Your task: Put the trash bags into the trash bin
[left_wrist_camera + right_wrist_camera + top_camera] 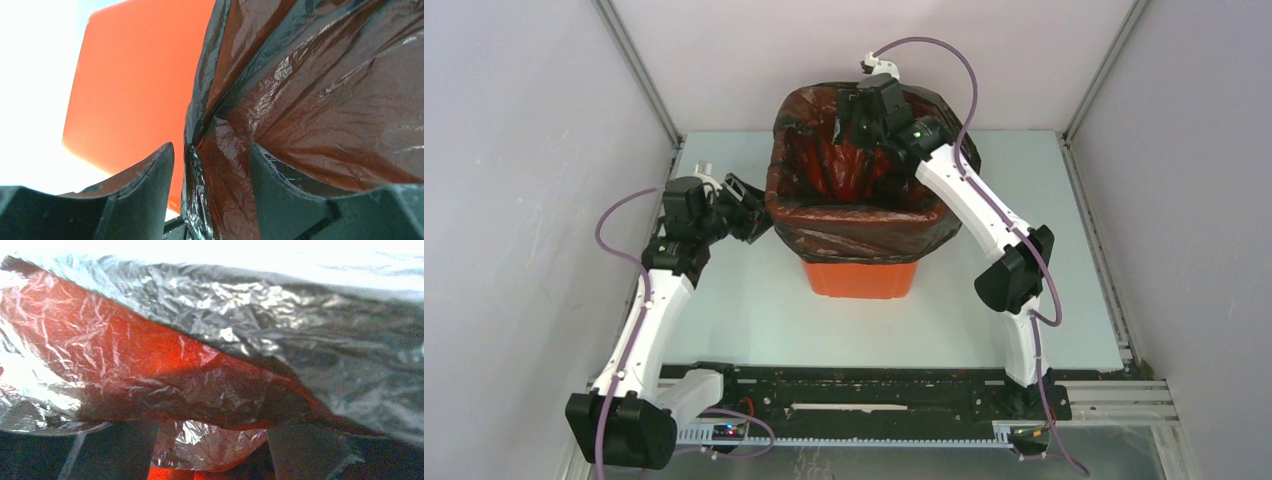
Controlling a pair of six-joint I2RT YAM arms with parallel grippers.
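lining job most of the way there. from my remote station, the black trash bag (854, 228) sits opened inside the orange trash bin (861, 280) at the middle of the table (754, 320), its mouth folded out over the rolled rim and hanging as a skirt down the near and left walls. what i judge is left: seating the film evenly around the rim, above all at the far side and the left corner. the left gripper (744, 207), just beside the bin's left corner, stands open with a hanging fold of the skirt between its fingers (145, 200), not pinched. the right gripper (866, 115) reaches down inside the far rim, jaws spread wide with film lying across them — holding nothing that i can see. the bag is thin, glossy and crinkled, reddish-brown where the orange shows through.
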